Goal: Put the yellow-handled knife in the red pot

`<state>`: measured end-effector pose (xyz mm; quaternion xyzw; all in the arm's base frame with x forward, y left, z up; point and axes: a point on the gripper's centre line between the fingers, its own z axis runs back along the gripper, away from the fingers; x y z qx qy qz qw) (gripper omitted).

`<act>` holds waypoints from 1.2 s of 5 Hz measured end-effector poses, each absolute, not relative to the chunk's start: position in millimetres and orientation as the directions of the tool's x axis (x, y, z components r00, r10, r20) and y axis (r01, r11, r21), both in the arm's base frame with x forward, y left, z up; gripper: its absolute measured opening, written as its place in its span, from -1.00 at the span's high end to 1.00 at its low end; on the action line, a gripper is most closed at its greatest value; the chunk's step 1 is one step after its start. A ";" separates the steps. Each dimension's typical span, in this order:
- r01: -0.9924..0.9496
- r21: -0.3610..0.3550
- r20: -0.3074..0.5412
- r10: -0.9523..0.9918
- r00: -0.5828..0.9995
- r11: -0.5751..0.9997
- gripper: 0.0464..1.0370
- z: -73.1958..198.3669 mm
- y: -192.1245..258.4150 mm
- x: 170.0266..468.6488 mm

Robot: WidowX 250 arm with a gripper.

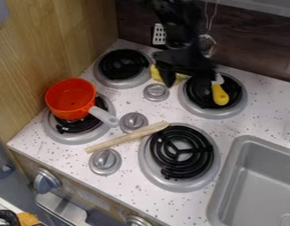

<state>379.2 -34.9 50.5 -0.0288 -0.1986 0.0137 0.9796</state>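
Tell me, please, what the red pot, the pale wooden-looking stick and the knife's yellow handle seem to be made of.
The red pot looks like smooth plastic or enamelled metal, with soft highlights on its even orange-red colour. The stick seems to be bare wood, pale tan and matte. The yellow handle is probably smooth plastic, given its solid, bright colour.

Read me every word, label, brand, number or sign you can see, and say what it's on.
No text can be read.
Wooden front panel: a pale mark, too faint to tell whether it is lettering.
Red pot and yellow-handled knife: no lettering that I can make out.
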 end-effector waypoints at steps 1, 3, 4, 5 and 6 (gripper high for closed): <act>-0.087 -0.045 0.426 0.098 0.900 0.995 -0.93 44.6 -54.8 398.4; -0.245 0.003 0.484 0.213 0.849 0.969 -0.93 28.0 -62.2 439.2; -0.250 0.012 0.466 0.216 0.858 0.968 -0.93 17.4 -63.6 446.5; -0.269 -0.004 0.480 0.238 0.845 0.963 -0.93 6.7 -64.6 449.8; -0.277 -0.029 0.463 0.258 0.848 0.961 -0.93 -4.4 -68.4 449.1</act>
